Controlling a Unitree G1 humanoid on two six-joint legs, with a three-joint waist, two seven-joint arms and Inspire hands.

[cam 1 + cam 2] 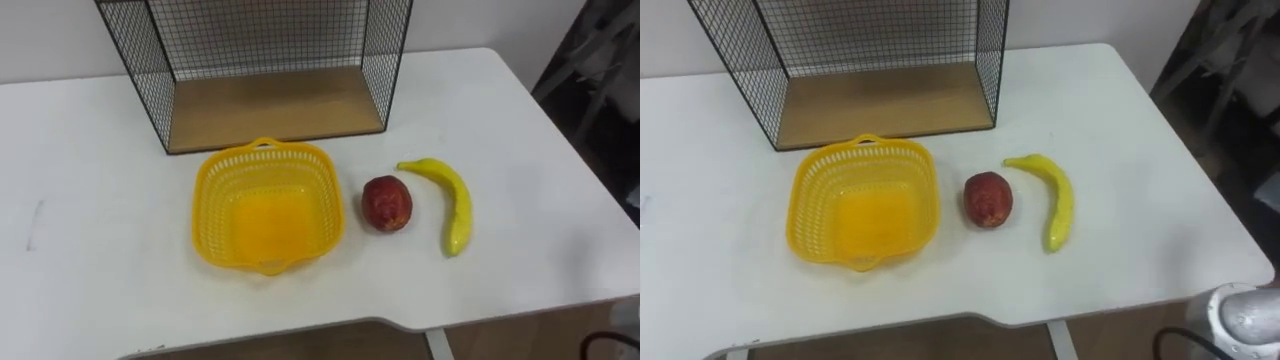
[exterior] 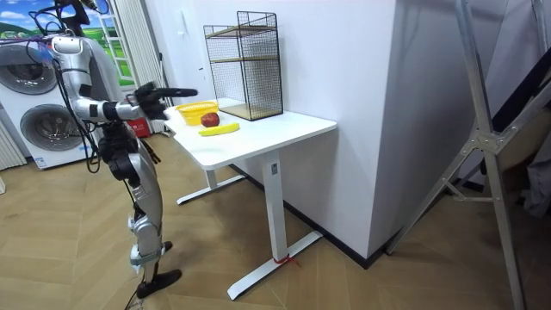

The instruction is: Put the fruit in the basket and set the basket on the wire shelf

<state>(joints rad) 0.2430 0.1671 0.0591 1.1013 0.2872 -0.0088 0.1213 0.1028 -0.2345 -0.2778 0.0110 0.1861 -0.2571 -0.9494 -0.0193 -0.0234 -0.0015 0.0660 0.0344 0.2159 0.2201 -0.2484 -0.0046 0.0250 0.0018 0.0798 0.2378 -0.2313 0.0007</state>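
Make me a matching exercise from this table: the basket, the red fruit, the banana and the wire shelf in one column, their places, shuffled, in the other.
1. basket
2. red fruit
3. banana
4. wire shelf

A. between the basket and the banana
B. at the back of the table
C. farthest to the robot's right
D. left of the red fruit, empty

Pairs: 1-D, 2-A, 3-C, 4-B.

You have the basket (image 1: 205,195) on the table (image 1: 80,180), at the centre of the left eye view. Straight above it in the frame, at the top edge, stands the wire shelf (image 1: 270,105). The round fruit (image 1: 387,203) lies just right of the basket, and the banana (image 1: 452,200) lies right of that, lengthwise up the frame.
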